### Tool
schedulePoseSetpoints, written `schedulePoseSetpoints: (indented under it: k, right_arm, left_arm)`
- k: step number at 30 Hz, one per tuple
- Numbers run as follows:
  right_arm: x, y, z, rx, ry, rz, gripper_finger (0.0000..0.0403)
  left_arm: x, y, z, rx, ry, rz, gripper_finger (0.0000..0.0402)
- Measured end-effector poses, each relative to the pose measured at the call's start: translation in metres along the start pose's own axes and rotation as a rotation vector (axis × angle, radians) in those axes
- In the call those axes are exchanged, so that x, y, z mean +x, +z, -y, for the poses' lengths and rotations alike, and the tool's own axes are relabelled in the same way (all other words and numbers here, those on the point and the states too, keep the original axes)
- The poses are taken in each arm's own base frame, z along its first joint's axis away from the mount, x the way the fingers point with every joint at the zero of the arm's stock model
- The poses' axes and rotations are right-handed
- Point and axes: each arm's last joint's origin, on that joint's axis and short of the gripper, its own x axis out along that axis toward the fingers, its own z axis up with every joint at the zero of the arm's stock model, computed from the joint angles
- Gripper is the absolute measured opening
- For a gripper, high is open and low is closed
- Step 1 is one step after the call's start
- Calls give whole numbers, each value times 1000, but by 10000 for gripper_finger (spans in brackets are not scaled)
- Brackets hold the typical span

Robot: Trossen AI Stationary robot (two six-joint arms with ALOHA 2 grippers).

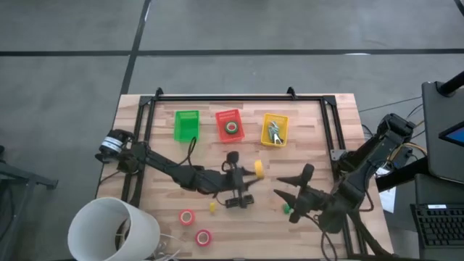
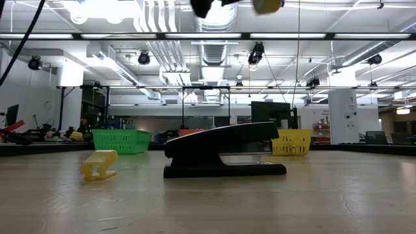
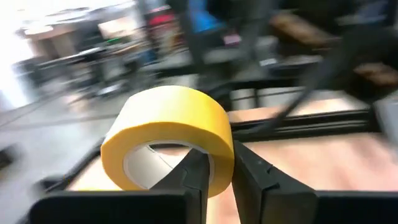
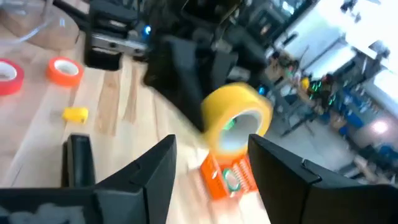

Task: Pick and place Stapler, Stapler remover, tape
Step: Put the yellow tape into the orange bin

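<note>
My left gripper (image 1: 249, 170) is shut on the yellow tape roll (image 1: 258, 169) above the table's middle, over the black stapler (image 1: 239, 199). The stapler lies flat on its base (image 2: 224, 170). My right gripper (image 1: 284, 187) hovers open to the stapler's right and touches nothing. Two red-orange tape rolls (image 1: 187, 217) (image 1: 204, 237) lie flat near the front edge. The green tape roll (image 1: 230, 129) sits in the red basket (image 1: 230, 116). A plier-like tool lies in the yellow basket (image 1: 281, 122). My left gripper pinches the yellow roll's wall (image 3: 217, 165), one finger (image 3: 186, 180) inside the pale hollow and one finger (image 3: 261, 180) outside. The fingers reach roughly level from the table's left. The roll (image 2: 266, 6) is lifted clear of the table and sits tilted.
A green basket (image 1: 186, 125) stands left of the red one along the far side. A small yellow staple remover and a small green block (image 1: 287, 209) lie near the stapler. A white bucket (image 1: 112, 228) sits at the front left corner. A black frame (image 1: 232, 98) borders the far edge.
</note>
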Motion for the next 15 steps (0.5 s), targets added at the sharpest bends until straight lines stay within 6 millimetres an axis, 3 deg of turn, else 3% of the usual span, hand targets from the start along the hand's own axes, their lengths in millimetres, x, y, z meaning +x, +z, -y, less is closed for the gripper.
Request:
schedulePoseSetpoints:
  k: [7, 15]
  right_arm:
    - [-1, -27, -3, 59, -7, -85, 191]
    - [2, -50, -10, 80, -2, -118, 169]
  left_arm:
    - [8, -12, -29, -96, 403, -101, 55]
    - [30, -45, -95, -237, 476, -330, 51]
